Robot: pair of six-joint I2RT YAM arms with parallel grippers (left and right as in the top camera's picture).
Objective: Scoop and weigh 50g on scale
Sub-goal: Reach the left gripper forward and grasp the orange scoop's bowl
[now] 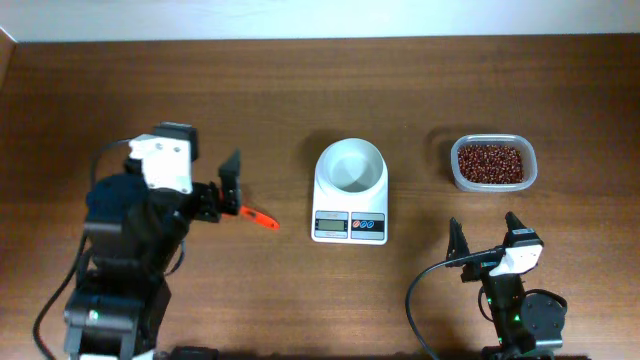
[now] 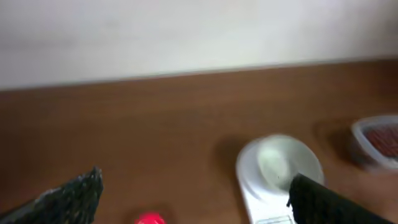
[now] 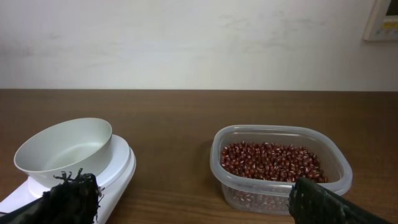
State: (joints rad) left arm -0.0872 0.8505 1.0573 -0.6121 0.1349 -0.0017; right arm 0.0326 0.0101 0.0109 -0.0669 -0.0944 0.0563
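Note:
The white scale (image 1: 350, 222) stands mid-table with its round white bowl (image 1: 350, 165) on top, empty. The 50g, dark reddish-brown beans (image 1: 490, 162), lie heaped in a clear tub (image 1: 528, 170) at the right. An orange-red scoop (image 1: 258, 218) rests on the table left of the scale. My left gripper (image 1: 231, 190) hangs open over the scoop's near end; its wrist view shows the scoop (image 2: 149, 219) low between wide-apart fingers (image 2: 74, 196). My right gripper (image 1: 486, 238) is open and empty near the front edge, facing the beans (image 3: 270, 160) and the bowl (image 3: 62, 149).
Brown wooden table (image 1: 300, 90) with a pale wall behind it. Bare wood lies between the scale (image 3: 118, 171) and the tub (image 3: 280, 134). In the left wrist view the scale (image 2: 273, 171) and the tub (image 2: 379, 140) sit ahead to the right.

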